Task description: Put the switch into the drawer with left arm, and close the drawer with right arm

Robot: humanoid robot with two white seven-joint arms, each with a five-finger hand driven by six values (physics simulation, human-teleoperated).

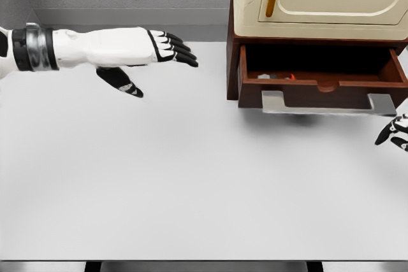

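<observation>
White table [191, 183] is spread below both hands. The drawer [322, 84] is seen pulled out, just up-left of the right hand [394, 133], whose grip cannot be told. The switch [280, 76] is glimpsed inside, well right of the empty, spread left hand [150, 52]. The handle [328, 103] should be pushed squarely, evenly.

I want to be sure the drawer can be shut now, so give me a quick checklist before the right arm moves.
1. Drawer open, ready to push: ok.
2. Switch inside the drawer: small grey and red item visible at the front left; identity cannot tell.
3. Left hand empty, fingers open, clear of the drawer: ok.
4. Right hand near the handle: at the picture's right edge, below the drawer front, not touching: not ok yet.
5. Nothing sticking out over the drawer front: ok.
</observation>
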